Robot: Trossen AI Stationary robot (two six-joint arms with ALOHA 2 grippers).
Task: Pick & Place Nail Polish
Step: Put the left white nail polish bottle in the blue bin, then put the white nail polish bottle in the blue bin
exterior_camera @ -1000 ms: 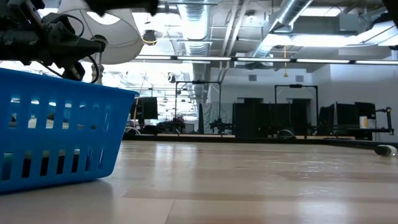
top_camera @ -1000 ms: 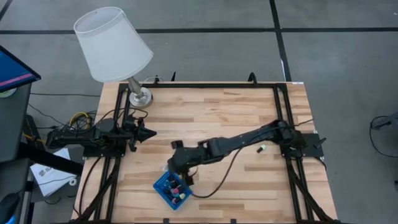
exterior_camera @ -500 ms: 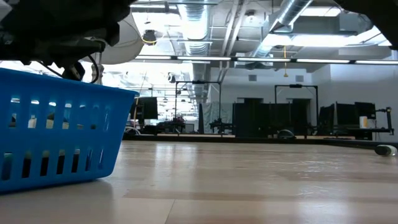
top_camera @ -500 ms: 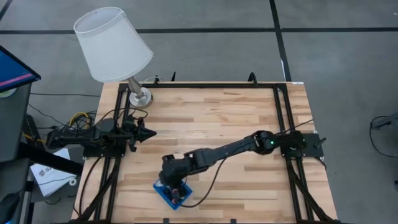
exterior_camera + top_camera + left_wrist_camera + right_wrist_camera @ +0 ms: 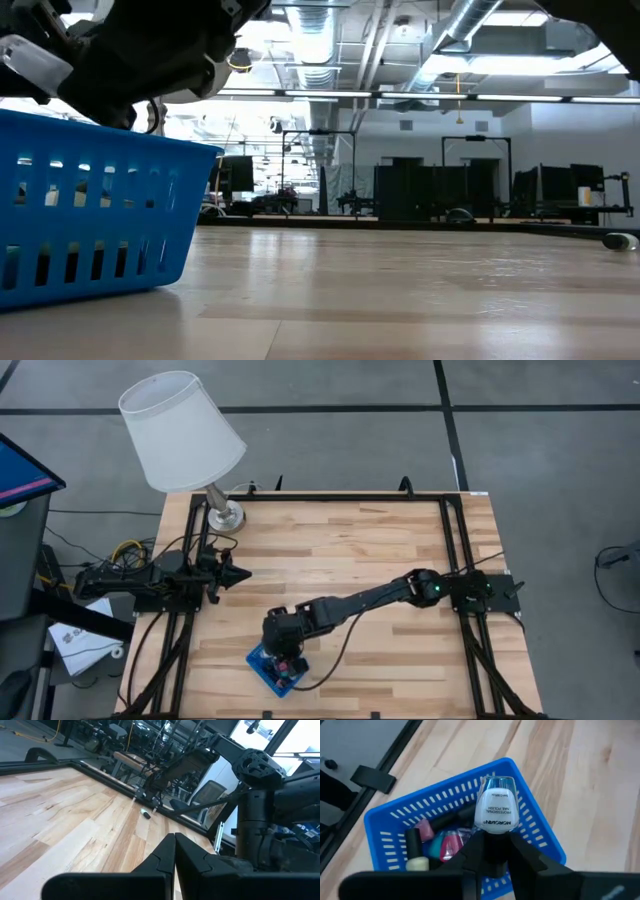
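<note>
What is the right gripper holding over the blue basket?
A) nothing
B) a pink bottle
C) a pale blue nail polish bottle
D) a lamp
C: the right gripper is shut on a pale blue bottle, its labelled bottom towards the camera, above the basket.

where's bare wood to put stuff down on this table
Free: the middle boards between the lamp and the right arm, and the near right corner. Crowded: the blue basket, full of nail polish bottles, under the right gripper.
</note>
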